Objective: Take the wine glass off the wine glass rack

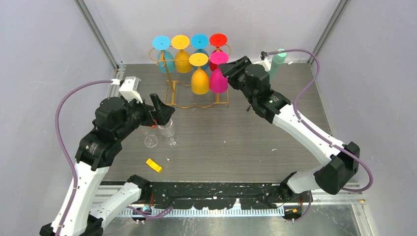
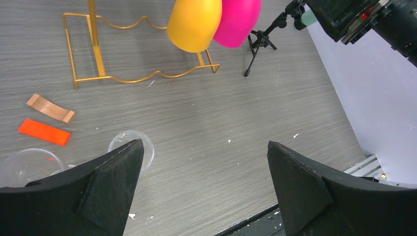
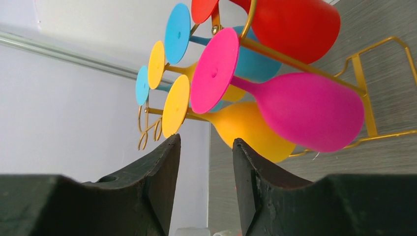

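The gold wire wine glass rack (image 1: 170,83) stands at the back of the table with several coloured wine glasses hanging bowl-down. A pink wine glass (image 1: 218,81) and a yellow one (image 1: 199,81) hang at the front. My right gripper (image 1: 227,69) sits just right of the pink glass, near its foot. In the right wrist view the pink glass (image 3: 310,110) and the rack (image 3: 364,98) lie just beyond my gripper (image 3: 206,140), whose narrowly parted jaws hold nothing. My left gripper (image 2: 204,145) is wide open and holds nothing, above the table left of the rack.
Two clear glasses (image 1: 151,140) (image 1: 169,130) stand upright under my left gripper. An orange block (image 1: 154,165) lies behind them, and a copper strip (image 2: 50,108) lies beside it. A black tripod with a green cylinder (image 1: 278,61) stands at the back right. Walls enclose the table.
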Controlling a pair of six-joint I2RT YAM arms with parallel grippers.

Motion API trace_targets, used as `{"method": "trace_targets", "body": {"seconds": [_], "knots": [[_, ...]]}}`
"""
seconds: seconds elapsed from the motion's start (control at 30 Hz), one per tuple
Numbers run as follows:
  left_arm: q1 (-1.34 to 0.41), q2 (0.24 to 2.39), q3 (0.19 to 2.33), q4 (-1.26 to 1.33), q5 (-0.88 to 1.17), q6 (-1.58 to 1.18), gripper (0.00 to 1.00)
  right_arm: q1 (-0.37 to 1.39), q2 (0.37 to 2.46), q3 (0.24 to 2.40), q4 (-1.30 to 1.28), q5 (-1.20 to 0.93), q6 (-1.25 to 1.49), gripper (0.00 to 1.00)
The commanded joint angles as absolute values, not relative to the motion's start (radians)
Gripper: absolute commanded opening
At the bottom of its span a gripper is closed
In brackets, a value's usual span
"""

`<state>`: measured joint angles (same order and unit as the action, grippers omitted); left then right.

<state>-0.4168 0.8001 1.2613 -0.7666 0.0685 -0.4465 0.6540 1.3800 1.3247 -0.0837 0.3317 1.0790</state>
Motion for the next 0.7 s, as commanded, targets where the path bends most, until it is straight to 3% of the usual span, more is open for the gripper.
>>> {"method": "trace_targets", "body": {"seconds": [0.0,0.67], "knots": [[-0.413,0.819,1.264,-0.727,0.052,-0.459,1.00,0.652,1.392,1.399,-0.051,0.440,1.021,0.48],[-0.413,0.837,1.266,-0.744,0.054,-0.466,1.00,0.596,1.524,1.566,-0.155,0.469,0.963,0.45]]}}
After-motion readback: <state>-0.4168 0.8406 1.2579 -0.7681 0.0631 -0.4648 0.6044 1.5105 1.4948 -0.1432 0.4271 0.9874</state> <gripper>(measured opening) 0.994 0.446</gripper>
